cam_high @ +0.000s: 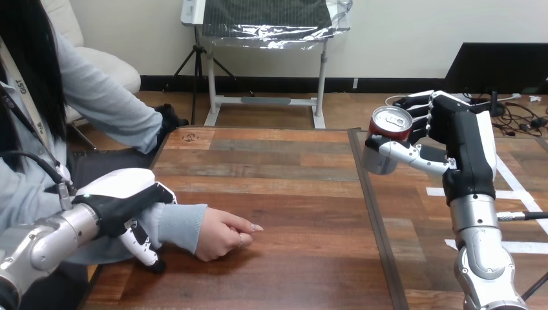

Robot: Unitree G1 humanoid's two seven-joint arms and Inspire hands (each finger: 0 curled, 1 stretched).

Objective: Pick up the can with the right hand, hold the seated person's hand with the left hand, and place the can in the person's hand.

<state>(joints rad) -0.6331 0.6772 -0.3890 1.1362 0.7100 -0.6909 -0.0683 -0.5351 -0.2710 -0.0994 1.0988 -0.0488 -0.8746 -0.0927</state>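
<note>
Can (pixel 391 124), one, in right hand (pixel 460 143); left hand (pixel 126 201) grips person's forearm (pixel 181 224).

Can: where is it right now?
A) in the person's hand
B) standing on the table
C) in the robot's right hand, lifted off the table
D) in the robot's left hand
C: the right hand has its fingers and thumb curled round the can and holds it up off the table, while the person's hand rests on the wood with no can in it.
</note>
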